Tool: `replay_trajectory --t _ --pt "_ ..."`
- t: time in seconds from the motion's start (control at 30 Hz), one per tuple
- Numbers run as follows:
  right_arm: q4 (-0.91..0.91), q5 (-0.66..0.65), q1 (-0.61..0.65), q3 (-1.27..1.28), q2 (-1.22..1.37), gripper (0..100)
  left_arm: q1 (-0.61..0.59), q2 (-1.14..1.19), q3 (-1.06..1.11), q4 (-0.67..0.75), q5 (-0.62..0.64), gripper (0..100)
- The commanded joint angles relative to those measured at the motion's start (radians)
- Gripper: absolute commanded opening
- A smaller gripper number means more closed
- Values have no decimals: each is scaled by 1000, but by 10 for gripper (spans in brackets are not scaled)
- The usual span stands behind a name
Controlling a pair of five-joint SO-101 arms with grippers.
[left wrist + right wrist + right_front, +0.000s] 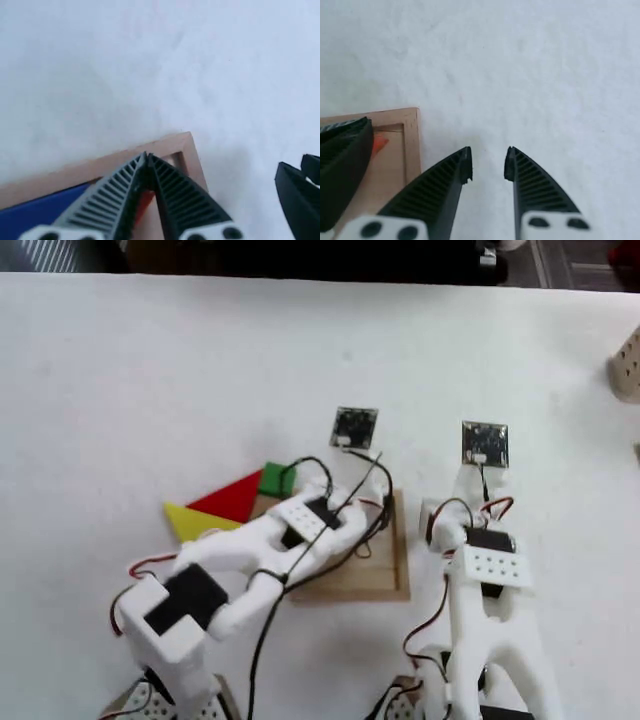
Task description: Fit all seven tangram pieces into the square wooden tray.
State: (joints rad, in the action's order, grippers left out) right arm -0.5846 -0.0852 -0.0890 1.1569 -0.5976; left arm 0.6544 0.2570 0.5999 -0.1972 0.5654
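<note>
The square wooden tray point(385, 580) lies in the middle of the white table, with the left arm point(250, 550) stretched across it. My left gripper point(147, 157) is shut on an orange piece point(142, 200) just inside the tray's far right corner point(186, 146). A blue piece point(35, 212) lies in the tray beside it. Left of the tray a red triangle point(230, 498), a yellow triangle point(195, 520) and a green piece point(277, 480) lie close together on the table. My right gripper point(487, 162) is open over bare table just right of the tray rim point(412, 135), holding nothing.
The right arm point(490, 580) stands close along the tray's right side. A pale wooden object point(627, 365) sits at the table's far right edge. Wide white tabletop stretches behind the tray up to the far edge.
</note>
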Motion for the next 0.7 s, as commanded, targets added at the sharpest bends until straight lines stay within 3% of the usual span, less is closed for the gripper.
replay_trajectory --t 0.0,0.2,0.57,0.67 --pt "24 0 7 -49 -15 119 18 -8 -43 -71 8 22" --pt "24 -2 7 -49 -15 119 67 -110 34 -160 -60 23" --pt "24 -2 7 -49 -15 119 191 -384 318 -173 -239 23" --pt "25 -2 7 -49 -15 119 209 -446 339 -261 -276 23"
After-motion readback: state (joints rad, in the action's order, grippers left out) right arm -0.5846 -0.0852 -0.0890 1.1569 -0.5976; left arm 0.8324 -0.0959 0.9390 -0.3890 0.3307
